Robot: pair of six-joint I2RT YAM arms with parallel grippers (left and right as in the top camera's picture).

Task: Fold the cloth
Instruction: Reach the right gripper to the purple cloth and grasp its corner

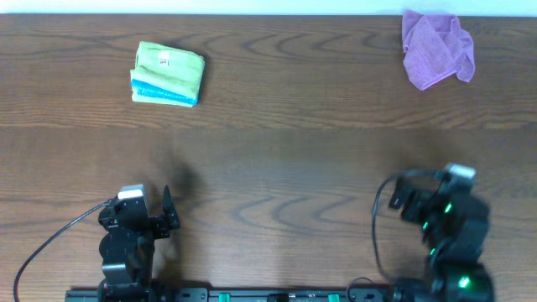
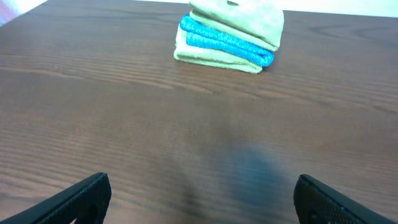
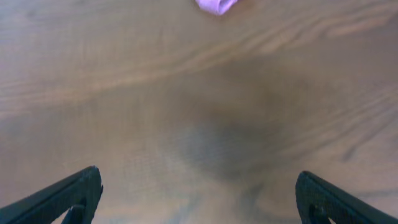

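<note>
A crumpled purple cloth (image 1: 436, 48) lies at the far right of the wooden table; only its lower tip (image 3: 216, 5) shows at the top of the right wrist view. My right gripper (image 3: 199, 196) is open and empty over bare wood, near the front right edge (image 1: 440, 189), far from the cloth. My left gripper (image 2: 202, 199) is open and empty over bare wood at the front left (image 1: 168, 214).
A stack of folded cloths, green and blue (image 1: 167, 74), sits at the far left, also in the left wrist view (image 2: 229, 34). The brown wooden table (image 1: 277, 151) spans the view. Cables loop from both grippers' wrist cameras down towards the front edge.
</note>
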